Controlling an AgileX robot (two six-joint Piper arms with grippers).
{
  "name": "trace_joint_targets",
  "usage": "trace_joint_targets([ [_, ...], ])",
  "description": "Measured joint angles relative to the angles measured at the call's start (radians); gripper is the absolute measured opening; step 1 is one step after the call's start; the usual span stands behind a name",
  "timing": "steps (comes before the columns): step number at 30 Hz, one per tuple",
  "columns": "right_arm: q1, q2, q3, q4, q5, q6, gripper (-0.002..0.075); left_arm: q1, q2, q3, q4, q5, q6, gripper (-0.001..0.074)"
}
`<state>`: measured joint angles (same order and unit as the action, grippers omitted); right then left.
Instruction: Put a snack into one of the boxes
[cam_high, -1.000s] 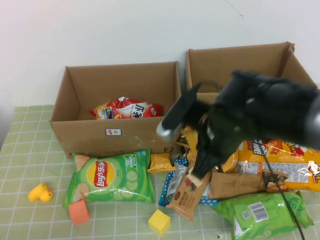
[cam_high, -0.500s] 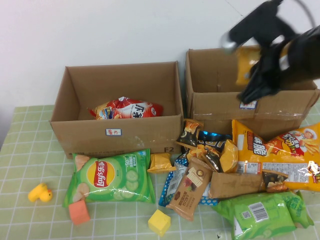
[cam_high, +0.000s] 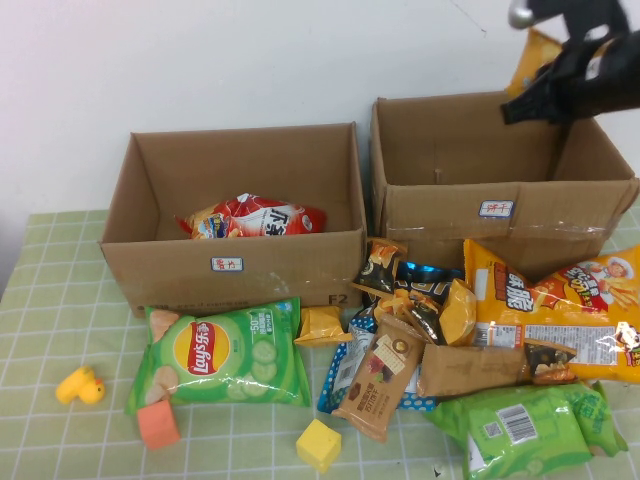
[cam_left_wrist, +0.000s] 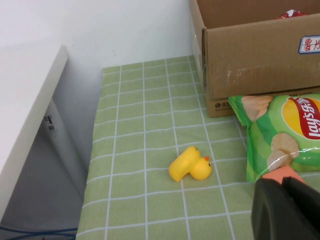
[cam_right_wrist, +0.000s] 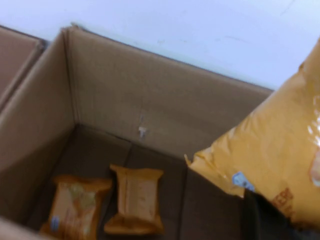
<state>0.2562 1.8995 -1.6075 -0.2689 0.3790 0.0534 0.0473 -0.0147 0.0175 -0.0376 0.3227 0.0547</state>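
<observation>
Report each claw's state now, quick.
Left claw: well above table height, away from the green Lay's bag, holding nothing; shut.
Right claw: shut on the snack, above the right box.

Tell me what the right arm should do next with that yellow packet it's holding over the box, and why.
Probably open and drop it. The right gripper holds the yellow packet above the right box, where two similar packets already lie on the floor. The left gripper is raised, away from the green chip bag, out of the way.
</observation>
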Motion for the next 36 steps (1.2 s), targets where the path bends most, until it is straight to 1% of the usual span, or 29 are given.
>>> trace_joint_targets([
  [2,-0.01,0.054,-0.021,0.019,-0.037,0.0,0.0144,0.0,0.0,0.0,0.0,0.0,0.0,-0.0003],
  [3,-0.015,0.082,-0.031,0.032,-0.055,0.0,0.0193,0.0,0.0,0.0,0.0,0.0,0.0,-0.0003],
  [5,-0.027,0.13,-0.051,0.066,-0.073,0.011,0.0325,0.0,0.0,0.0,0.0,0.0,0.0,-0.0003],
  [7,-0.038,0.161,-0.072,0.1,-0.06,0.036,0.0482,0.0,0.0,0.0,0.0,0.0,0.0,-0.0003],
  [8,-0.04,0.168,-0.08,0.114,-0.04,0.048,0.0539,0.0,0.0,0.0,0.0,0.0,0.0,-0.0003],
  [9,-0.044,0.17,-0.09,0.128,-0.004,0.058,0.0575,0.0,0.0,0.0,0.0,0.0,0.0,-0.0003],
  [10,-0.046,0.168,-0.102,0.137,0.041,0.065,0.0591,0.0,0.0,0.0,0.0,0.0,0.0,-0.0003],
  [11,-0.048,0.164,-0.112,0.143,0.077,0.065,0.0588,0.0,0.0,0.0,0.0,0.0,0.0,-0.0003],
  [12,-0.048,0.154,-0.122,0.148,0.119,0.059,0.0564,0.0,0.0,0.0,0.0,0.0,0.0,-0.0003],
  [14,-0.048,0.116,-0.129,0.157,0.188,0.028,0.0459,0.0,0.0,0.0,0.0,0.0,0.0,-0.0003],
  [16,-0.048,0.055,-0.129,0.18,0.24,-0.009,0.0271,0.0,0.0,0.0,0.0,0.0,0.0,-0.0003],
  [17,-0.048,-0.018,-0.109,0.205,0.259,-0.039,0.0115,0.0,0.0,0.0,0.0,0.0,0.0,-0.0003],
  [18,-0.048,-0.065,-0.091,0.219,0.261,-0.06,0.0074,0.0,0.0,0.0,0.0,0.0,0.0,-0.0003],
  [20,-0.048,-0.158,-0.042,0.261,0.257,-0.104,0.0033,0.0,0.0,0.0,0.0,0.0,0.0,-0.0003],
  [23,-0.048,-0.309,0.083,0.336,0.234,-0.179,0.0008,0.0,0.0,0.0,0.0,0.0,0.0,-0.0003],
  [30,-0.048,-0.65,0.437,0.515,0.148,-0.364,-0.0001,0.0,0.0,0.0,0.0,0.0,0.0,-0.0003],
  [36,-0.048,-0.956,0.709,0.628,0.128,-0.534,-0.0001,0.0,0.0,0.0,0.0,0.0,0.002,-0.0003],
])
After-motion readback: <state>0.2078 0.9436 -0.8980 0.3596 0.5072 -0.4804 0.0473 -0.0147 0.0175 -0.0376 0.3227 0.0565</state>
